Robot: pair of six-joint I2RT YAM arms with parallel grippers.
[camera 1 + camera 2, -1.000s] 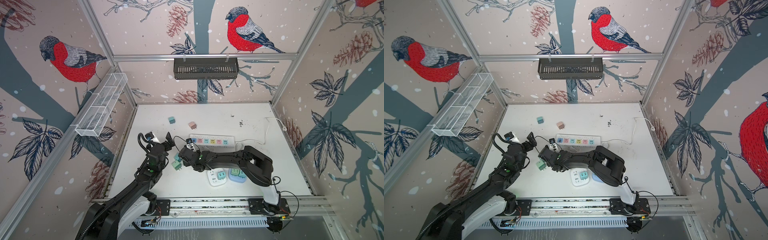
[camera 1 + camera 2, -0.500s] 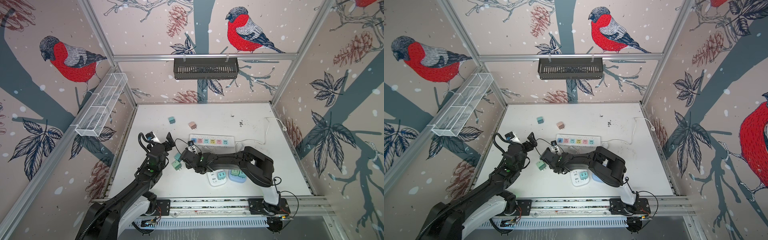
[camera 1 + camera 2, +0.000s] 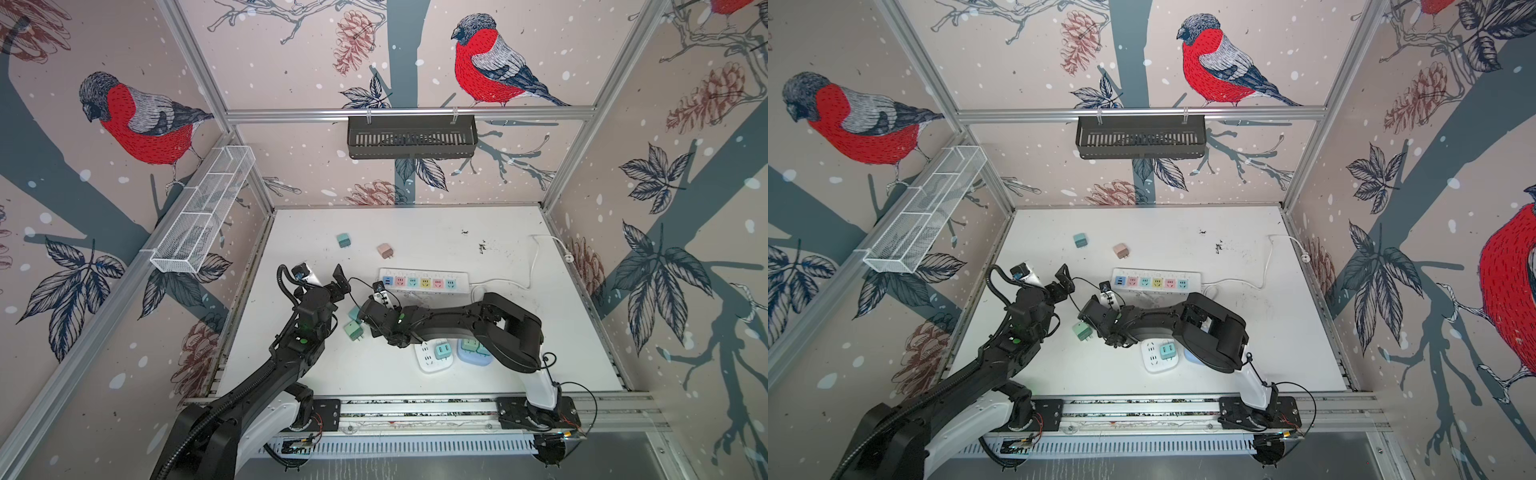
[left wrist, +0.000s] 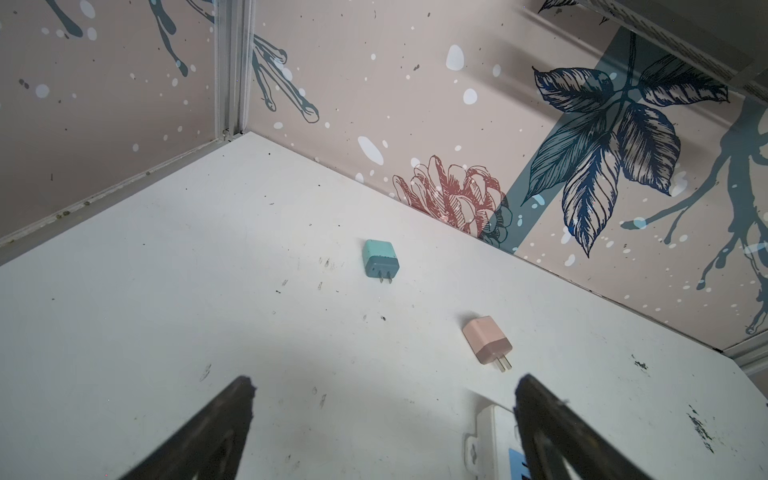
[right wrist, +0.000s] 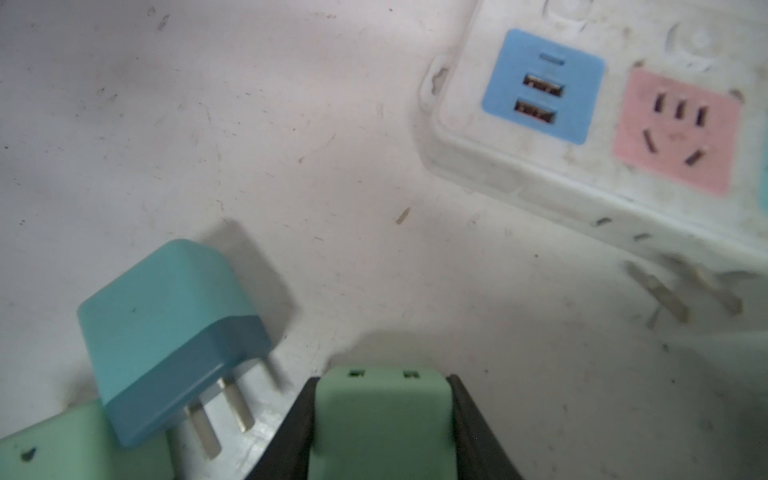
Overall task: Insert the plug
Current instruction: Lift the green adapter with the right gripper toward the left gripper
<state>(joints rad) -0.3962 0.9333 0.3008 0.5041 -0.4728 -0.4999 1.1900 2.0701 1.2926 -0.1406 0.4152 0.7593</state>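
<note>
In the right wrist view my right gripper [image 5: 382, 380] is shut on a light green plug [image 5: 380, 428], a black finger pressed against each of its sides. A teal plug [image 5: 166, 332] lies beside it, its body partly over another green plug [image 5: 62, 451]. The white power strip [image 5: 465, 137] with coloured sockets lies just beyond. In both top views the right gripper [image 3: 368, 322] [image 3: 1094, 322] is low over the table left of centre and hides the held plug. My left gripper [image 3: 332, 286] [image 4: 384, 415] hangs open and empty just left of it.
A teal plug [image 3: 343, 240] and a pink plug [image 3: 385, 250] lie loose behind the power strip [image 3: 424, 274], whose cord runs to the right wall. A white square socket [image 3: 424, 365] and a blue one [image 3: 473, 359], each holding a plug, sit near the front.
My right gripper has closed its fingers onto the green plug. The left arm has stayed where it was, still open.
</note>
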